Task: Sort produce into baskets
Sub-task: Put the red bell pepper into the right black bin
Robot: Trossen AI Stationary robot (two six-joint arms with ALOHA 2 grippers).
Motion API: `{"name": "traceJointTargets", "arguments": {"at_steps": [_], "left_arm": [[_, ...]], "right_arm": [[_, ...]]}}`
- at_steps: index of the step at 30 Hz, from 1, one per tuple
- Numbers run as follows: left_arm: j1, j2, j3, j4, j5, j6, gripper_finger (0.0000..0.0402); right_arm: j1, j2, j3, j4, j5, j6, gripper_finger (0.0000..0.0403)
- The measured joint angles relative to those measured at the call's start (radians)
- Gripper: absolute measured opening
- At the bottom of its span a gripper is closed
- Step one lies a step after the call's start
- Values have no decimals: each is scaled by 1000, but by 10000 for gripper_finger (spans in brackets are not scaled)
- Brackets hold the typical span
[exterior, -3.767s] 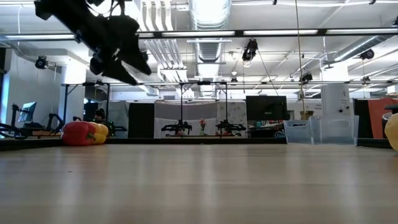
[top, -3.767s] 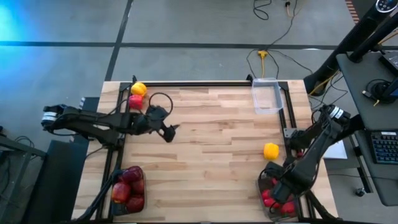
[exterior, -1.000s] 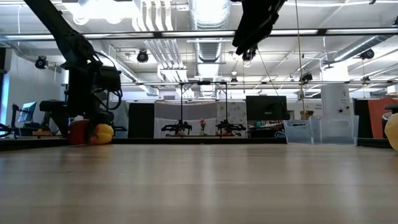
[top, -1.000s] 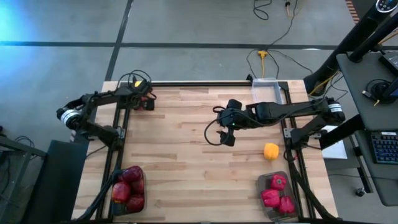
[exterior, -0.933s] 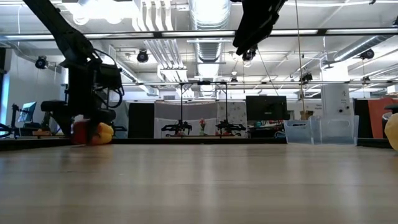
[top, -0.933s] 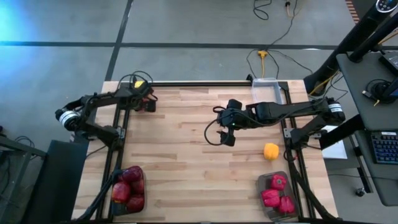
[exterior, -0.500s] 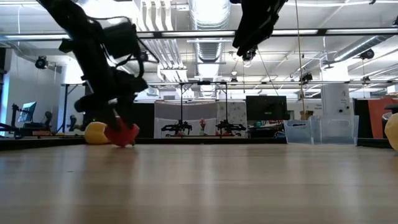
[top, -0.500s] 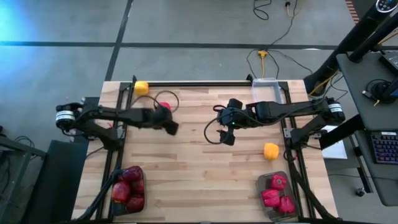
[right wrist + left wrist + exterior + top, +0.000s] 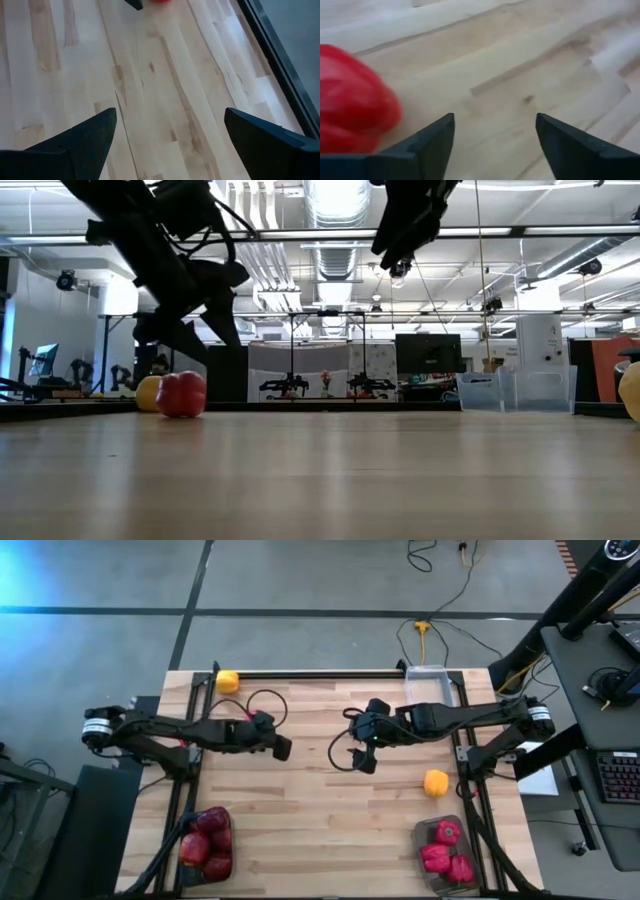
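A red pepper (image 9: 182, 394) (image 9: 351, 102) lies on the wooden table, on the far side of my left gripper (image 9: 283, 749) (image 9: 495, 117). That gripper stands open a little above the board, left of the middle, with only bare wood between its fingers. One yellow piece of produce (image 9: 228, 681) rests at the far left corner, another (image 9: 436, 782) near the right edge. My right gripper (image 9: 362, 758) (image 9: 170, 112) hangs open, high over the table's middle. The baskets are a clear one (image 9: 430, 693) at the far right and two dark ones (image 9: 205, 837) (image 9: 445, 855) at the near corners.
The near left basket holds dark red apples, the near right one red peppers. A black frame rail (image 9: 320, 673) runs along the far edge. Bare board lies between the two grippers and toward the near edge.
My left gripper has swung from the far left corner toward the table's middle, bringing the red pepper along low over the board, and has risen a little. The pepper, at its fingertips half a second ago, now lies on the table apart from them.
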Motion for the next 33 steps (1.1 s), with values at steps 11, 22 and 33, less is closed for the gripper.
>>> {"name": "traceJointTargets", "arguments": {"at_steps": [11, 22, 33], "left_arm": [[173, -82, 0, -198, -49, -53, 336], [342, -50, -16, -216, -103, -100, 326], [313, 129, -19, 219, 97, -105, 326]], "right_arm": [[-3, 5, -2, 3, -1, 15, 364], [-4, 32, -5, 8, -27, 31, 364], [-4, 60, -8, 5, -50, 15, 364]]}}
